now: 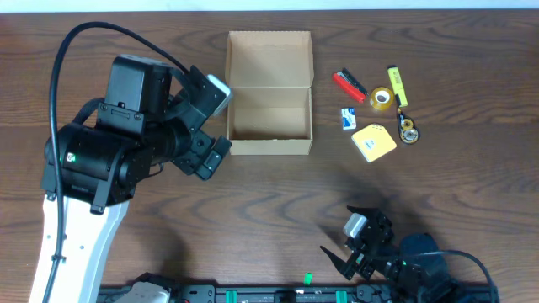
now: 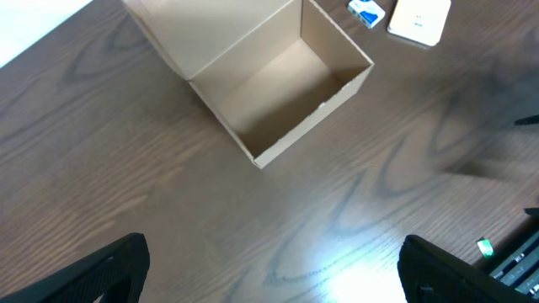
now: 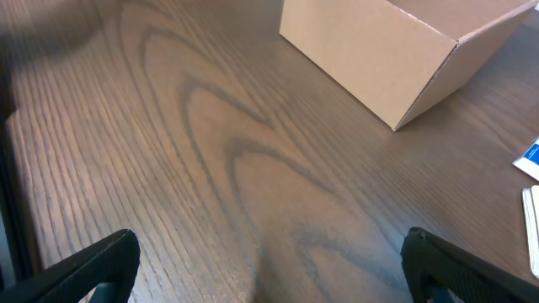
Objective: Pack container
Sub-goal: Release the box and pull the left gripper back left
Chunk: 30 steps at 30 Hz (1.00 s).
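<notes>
Container of plain tan cardboard [image 1: 269, 93], a small rectangular box with its hinged flap lid laid back, sits near the far middle of the dark wood-grain bench [image 1: 269, 202], and its inside looks empty. Just to its right lies a loose cluster of stationery: a red marker [image 1: 348, 83], a yellow highlighter [image 1: 397, 84], a roll of clear tape [image 1: 381, 98], a small blue-and-white packet [image 1: 349, 119], a square yellow sticky-note pad [image 1: 373, 142] and a small round yellow-and-black item [image 1: 408, 129] that I cannot identify. The left gripper [image 2: 271, 273] hangs just beside the box's left wall with its jaws spread wide and nothing between them. The right gripper [image 3: 269, 273] waits low at the near edge, jaws likewise fully apart and empty. Packing seems not yet begun, so the first pick is likely the step in hand. The right arm is better placed for it. It should come down from above on one item at the cluster's edge and close the jaws across its narrow side without nudging the neighbours. The item then needs lifting clear of the box wall before release low inside, while the left arm stays near to steady the light cardboard.
</notes>
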### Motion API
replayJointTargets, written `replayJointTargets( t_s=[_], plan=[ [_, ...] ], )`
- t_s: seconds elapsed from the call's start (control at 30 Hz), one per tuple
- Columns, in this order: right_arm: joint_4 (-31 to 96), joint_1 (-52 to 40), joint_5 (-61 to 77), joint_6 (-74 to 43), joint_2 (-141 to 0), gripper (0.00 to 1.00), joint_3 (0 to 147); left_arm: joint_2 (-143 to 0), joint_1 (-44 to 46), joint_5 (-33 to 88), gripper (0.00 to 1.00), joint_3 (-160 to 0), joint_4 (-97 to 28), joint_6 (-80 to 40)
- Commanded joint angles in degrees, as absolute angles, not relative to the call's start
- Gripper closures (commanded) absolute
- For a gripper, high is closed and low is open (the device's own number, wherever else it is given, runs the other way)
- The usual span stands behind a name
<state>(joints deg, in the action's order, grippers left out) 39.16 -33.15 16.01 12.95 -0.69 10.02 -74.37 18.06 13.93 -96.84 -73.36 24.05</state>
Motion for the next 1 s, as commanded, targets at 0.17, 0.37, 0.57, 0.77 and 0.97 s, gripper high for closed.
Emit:
replayJointTargets(
  t_s=[0.17,0.37,0.57,0.77,0.97],
  plan=[
    [39.4,-33.6,16.1,12.2,-0.3,0.01,9.5,-74.5,18.0,13.0,0.05,-97.8,-73.6,24.4],
    [39.4,-33.6,16.1,12.3,-0.3,0.01,9.5,-74.5,18.0,13.0,0.05,-97.8,-73.6,24.4],
    [39.4,-33.6,16.1,12.3,-0.3,0.01,9.5,-74.5,18.0,13.0,0.05,-97.8,-73.6,24.4],
    [39.4,-33.6,16.1,12.3,-0.3,0.01,9.5,-74.5,18.0,13.0,0.05,-97.8,-73.6,24.4],
    [42.2,-33.6,16.3,12.2,-0.3,0.01,9.7,-74.5,18.0,13.0,0.05,-97.8,-73.6,24.4]
  ],
)
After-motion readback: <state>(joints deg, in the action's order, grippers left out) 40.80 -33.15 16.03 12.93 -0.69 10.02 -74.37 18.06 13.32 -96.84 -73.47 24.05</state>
